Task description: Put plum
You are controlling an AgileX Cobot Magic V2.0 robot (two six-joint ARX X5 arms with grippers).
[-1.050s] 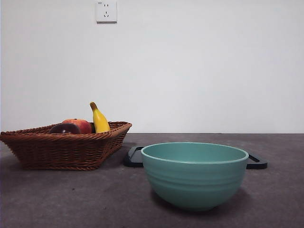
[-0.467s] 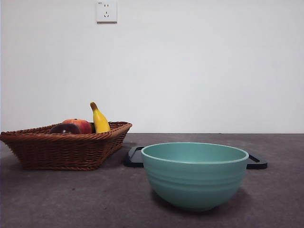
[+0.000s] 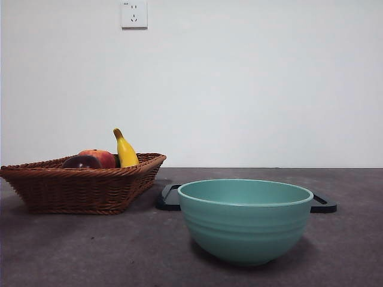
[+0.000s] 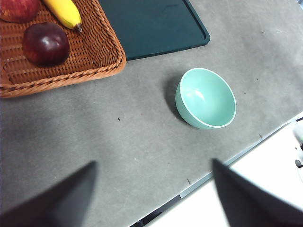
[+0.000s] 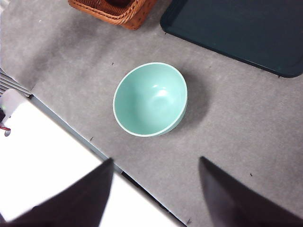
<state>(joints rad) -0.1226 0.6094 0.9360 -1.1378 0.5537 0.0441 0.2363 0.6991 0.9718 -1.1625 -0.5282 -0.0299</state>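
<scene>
Open air above the wicker basket (image 3: 84, 188); banana (image 3: 125, 150) and red fruit (image 3: 102, 157) crowd the plum (image 4: 46, 43). Bare bench (image 3: 90, 251) separates basket and bowl (image 3: 245, 220).

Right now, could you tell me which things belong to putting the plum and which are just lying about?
Job: plum, in the wicker basket; left gripper, open.
Lying about: red fruit, banana, teal bowl, dark tray.

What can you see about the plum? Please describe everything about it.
The plum is round, glossy and dark maroon, almost black, with a smooth skin and small highlights. It lies in the brown wicker basket, close beside the red fruit and the banana. In the front view only its top shows above the basket's rim. No gripper touches it.
</scene>
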